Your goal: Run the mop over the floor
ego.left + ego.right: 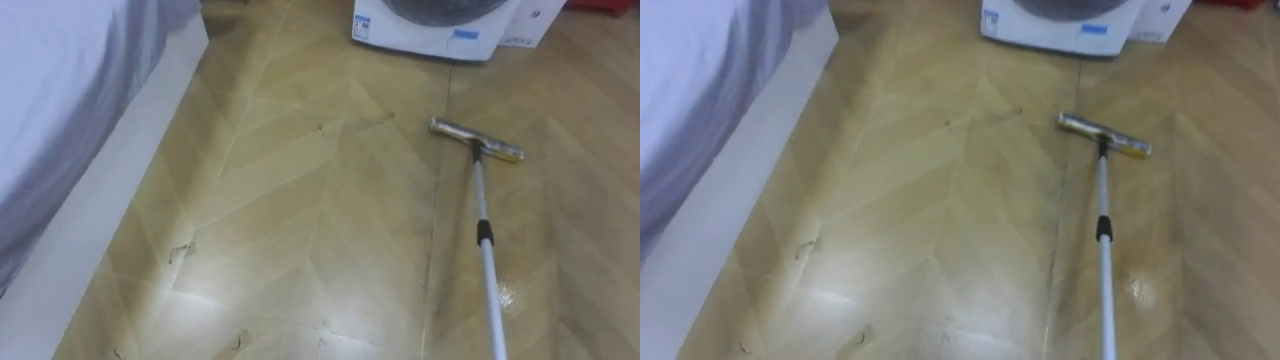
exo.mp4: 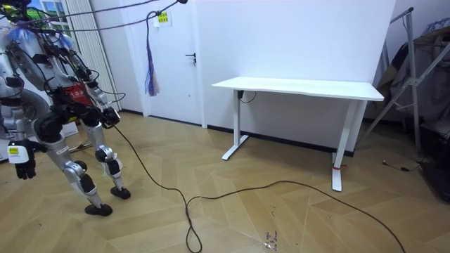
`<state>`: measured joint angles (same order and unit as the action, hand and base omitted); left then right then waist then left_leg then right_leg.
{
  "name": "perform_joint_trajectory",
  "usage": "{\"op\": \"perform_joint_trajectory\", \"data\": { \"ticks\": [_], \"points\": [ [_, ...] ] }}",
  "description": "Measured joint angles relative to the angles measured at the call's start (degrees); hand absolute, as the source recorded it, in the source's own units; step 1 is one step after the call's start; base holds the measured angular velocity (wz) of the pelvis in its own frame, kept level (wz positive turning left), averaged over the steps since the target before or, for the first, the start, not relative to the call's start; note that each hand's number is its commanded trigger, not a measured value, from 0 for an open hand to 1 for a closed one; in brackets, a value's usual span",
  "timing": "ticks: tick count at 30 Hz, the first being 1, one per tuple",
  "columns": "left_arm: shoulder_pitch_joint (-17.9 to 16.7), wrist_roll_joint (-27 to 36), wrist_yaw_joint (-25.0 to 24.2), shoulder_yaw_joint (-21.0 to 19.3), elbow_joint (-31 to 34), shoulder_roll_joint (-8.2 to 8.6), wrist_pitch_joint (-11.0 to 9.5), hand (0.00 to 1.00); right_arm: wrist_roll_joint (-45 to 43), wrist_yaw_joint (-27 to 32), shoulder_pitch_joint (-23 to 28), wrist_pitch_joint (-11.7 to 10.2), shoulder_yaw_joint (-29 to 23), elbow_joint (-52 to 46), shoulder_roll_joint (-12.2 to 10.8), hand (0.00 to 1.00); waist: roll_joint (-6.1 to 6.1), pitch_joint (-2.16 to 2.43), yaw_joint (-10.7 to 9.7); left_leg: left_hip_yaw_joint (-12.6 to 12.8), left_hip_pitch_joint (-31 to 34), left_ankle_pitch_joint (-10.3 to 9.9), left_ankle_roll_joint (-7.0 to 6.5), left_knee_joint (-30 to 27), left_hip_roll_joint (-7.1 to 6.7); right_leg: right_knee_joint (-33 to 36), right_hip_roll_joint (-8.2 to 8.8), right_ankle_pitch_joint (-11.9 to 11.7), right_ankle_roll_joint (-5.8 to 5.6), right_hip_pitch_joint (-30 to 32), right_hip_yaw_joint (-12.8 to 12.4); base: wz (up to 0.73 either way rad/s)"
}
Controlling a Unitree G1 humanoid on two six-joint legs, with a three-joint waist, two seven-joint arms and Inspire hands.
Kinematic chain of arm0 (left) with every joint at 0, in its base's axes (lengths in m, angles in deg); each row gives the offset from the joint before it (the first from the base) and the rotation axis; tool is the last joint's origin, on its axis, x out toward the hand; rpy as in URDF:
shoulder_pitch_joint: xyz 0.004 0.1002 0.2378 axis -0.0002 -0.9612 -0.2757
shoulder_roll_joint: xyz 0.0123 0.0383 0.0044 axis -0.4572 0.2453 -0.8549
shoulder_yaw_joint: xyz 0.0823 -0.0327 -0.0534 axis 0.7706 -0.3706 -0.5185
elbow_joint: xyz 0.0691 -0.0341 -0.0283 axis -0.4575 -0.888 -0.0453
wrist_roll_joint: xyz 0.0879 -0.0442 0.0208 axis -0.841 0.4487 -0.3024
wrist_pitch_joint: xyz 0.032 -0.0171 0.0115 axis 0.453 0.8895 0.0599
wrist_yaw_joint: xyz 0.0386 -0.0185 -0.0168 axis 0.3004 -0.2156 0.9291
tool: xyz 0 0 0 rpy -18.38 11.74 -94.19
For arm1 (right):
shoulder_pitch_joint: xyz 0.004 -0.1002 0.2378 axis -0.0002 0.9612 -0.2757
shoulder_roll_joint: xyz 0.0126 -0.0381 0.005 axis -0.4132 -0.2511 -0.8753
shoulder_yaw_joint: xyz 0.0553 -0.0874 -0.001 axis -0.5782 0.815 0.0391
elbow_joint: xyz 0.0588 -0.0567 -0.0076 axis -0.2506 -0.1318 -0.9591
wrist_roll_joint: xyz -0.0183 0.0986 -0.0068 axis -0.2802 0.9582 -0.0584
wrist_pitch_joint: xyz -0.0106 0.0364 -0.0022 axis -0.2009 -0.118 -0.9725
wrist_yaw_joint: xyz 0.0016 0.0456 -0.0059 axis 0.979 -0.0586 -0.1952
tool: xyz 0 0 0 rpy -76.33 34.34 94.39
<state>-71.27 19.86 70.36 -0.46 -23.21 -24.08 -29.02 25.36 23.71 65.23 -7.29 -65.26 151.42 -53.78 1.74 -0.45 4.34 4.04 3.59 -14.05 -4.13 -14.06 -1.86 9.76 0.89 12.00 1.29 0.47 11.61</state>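
I see the bed (image 1: 60, 90) at nine o'clock, the washing machine (image 1: 430, 35) at twelve, the mop (image 1: 483, 230) with its head on the floor (image 1: 300, 200) at two and its pole running to five, and the left hand (image 2: 24, 167) hanging low, though I cannot tell its grip.

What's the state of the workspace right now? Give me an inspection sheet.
Surface: wood floor, glossy patch at lower right.
Job's things: flat mop, head flat on the floor before the washing machine, pole running to lower right.
Clutter: small dark scraps near the bed.
Hands: left hand hangs low at the robot's side.
Cables: a long dark one looped across the floor, others under the desk and by the rack at right.
Surroundings: bed at left; white desk and door in the room view.
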Motion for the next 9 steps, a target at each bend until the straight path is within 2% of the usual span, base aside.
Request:
{"op": "perform_joint_trajectory", "data": {
  "ticks": [3, 9],
  "points": [
    [0.0, -1.3, 0.0, -0.1, 0.1, 0.09, 0.0, 0.00, 0.0, -1.0, 0.0, -0.1, -0.1, -0.3, -0.3, 1.00, 0.00, -0.20, -0.1, 0.0, -1.9, 0.1, 0.15, 0.8, 0.00, -0.2, -0.05, -0.1, 0.00, -1.6, 0.0, 0.00],
    [0.0, -1.7, 0.1, -1.1, 0.3, 0.32, 0.6, 0.00, -0.1, -1.3, 1.1, 0.0, -0.5, -2.9, -0.7, 1.00, -0.11, -0.16, -0.9, 0.5, -3.0, 0.1, 0.18, 0.8, 0.18, -0.1, -0.24, -0.4, 0.07, -2.1, -0.6, -0.05]
  ]
}}
